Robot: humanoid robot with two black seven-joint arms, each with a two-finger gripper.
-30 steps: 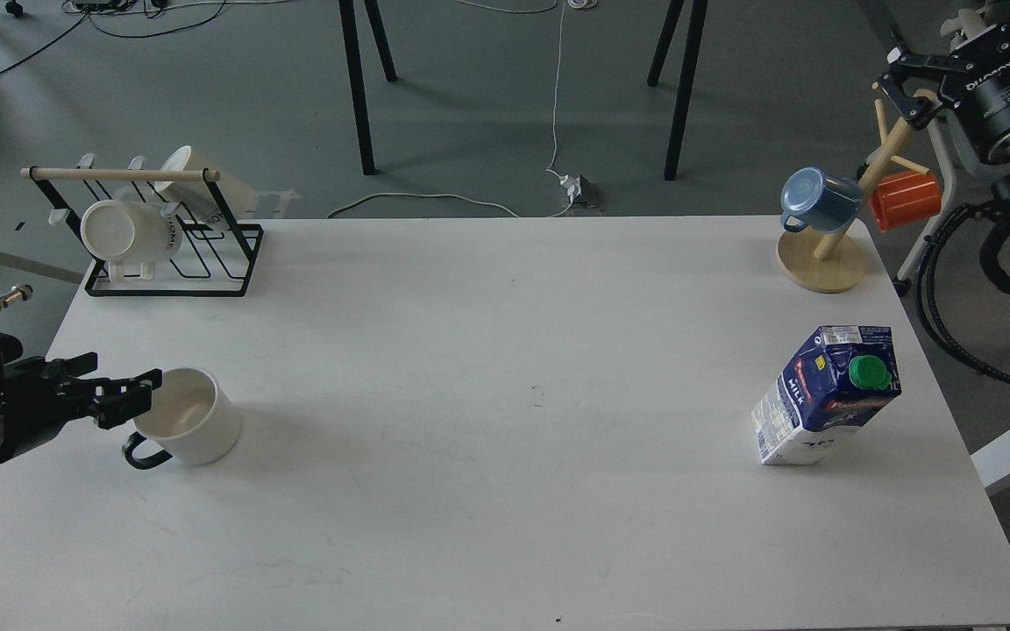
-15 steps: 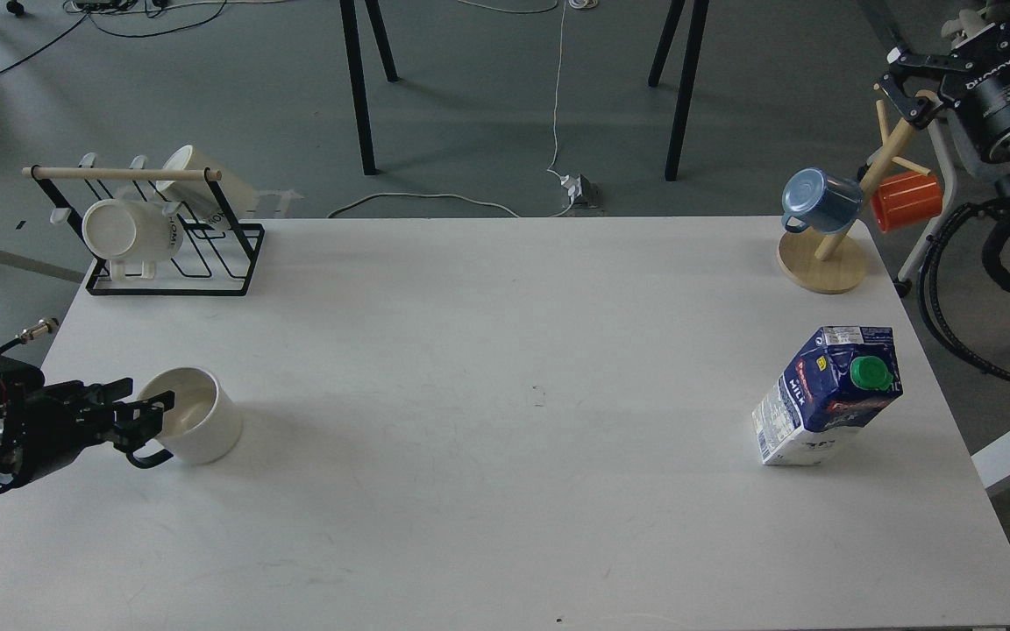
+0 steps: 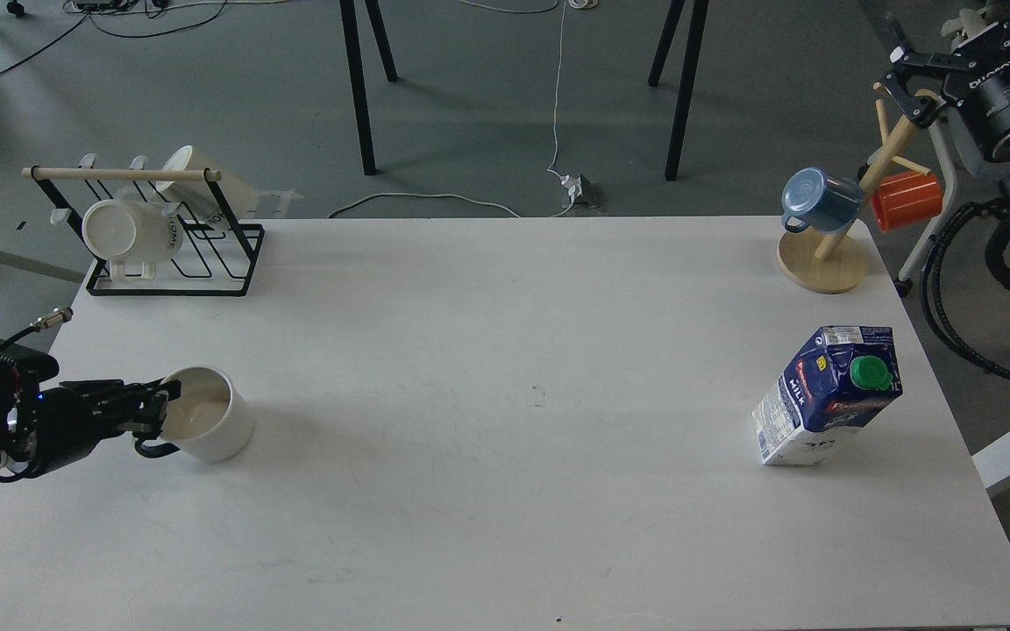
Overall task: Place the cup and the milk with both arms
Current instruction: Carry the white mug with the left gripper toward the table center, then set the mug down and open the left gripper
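Note:
The white cup (image 3: 207, 427) with a black loop handle stands on the white table (image 3: 505, 350) at the near left. My left gripper (image 3: 161, 405) comes in from the left edge and its fingers are closed on the cup's left rim, just above the handle. The dark blue and white milk carton (image 3: 829, 396) with a green cap stands upright at the right side of the table. My right gripper (image 3: 898, 83) is open and empty. It is high at the top right, off the table, next to the top of the wooden mug tree and far behind the milk.
A black wire rack (image 3: 167, 232) with cream mugs stands at the back left corner. A wooden mug tree (image 3: 823, 263) with a blue cup (image 3: 816, 200) and an orange cup (image 3: 906, 200) stands at the back right corner. Black table legs and cables lie beyond the far edge.
My left gripper dropped, moved right to the cup's rim and closed on it. The cup shifted a little to the right. The right arm and the milk stayed put.

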